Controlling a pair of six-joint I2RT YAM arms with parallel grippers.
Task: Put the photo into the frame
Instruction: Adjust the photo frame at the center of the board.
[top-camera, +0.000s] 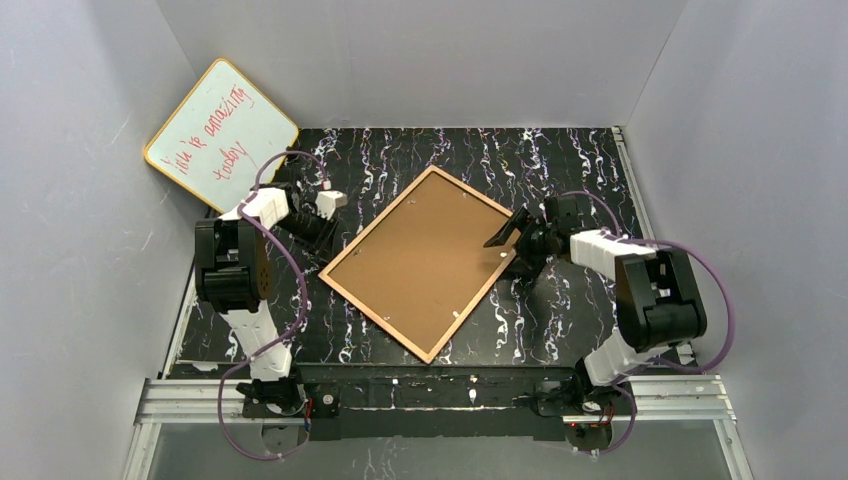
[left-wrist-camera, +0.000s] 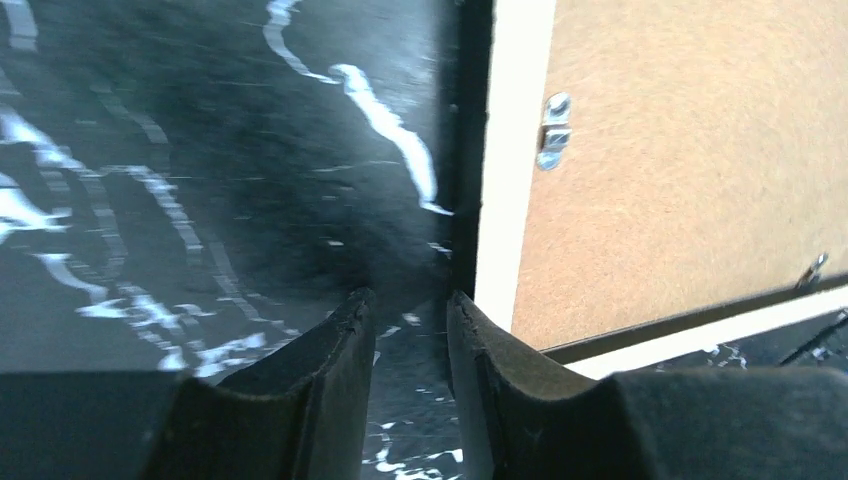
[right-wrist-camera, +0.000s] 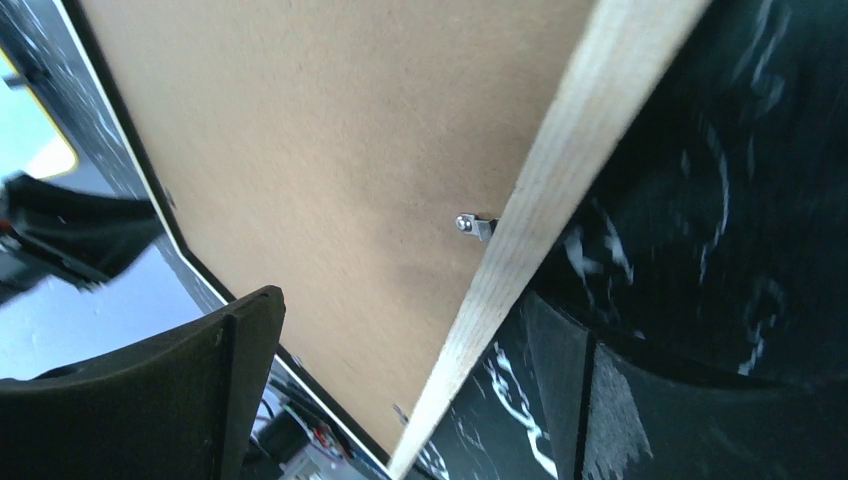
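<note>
1. The frame (right-wrist-camera: 535, 210) lies back-up at the table's (top-camera: 560, 160) centre, turned diamond-wise, with the brown backing panel (top-camera: 420, 260) inside it.
2. Left gripper (left-wrist-camera: 410, 300), at the frame's 9 o'clock corner: fingers a narrow gap apart, nothing between them.
3. Right gripper (right-wrist-camera: 405, 300), at the 3 o'clock edge: spread wide, straddling the rim, gripping nothing.
4. Whiteboard (top-camera: 220, 135) leans at 10 o'clock.

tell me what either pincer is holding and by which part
Nothing gripped: right pincer gapes astride the frame edge, left pincer sits beside its corner, gap empty.
</note>
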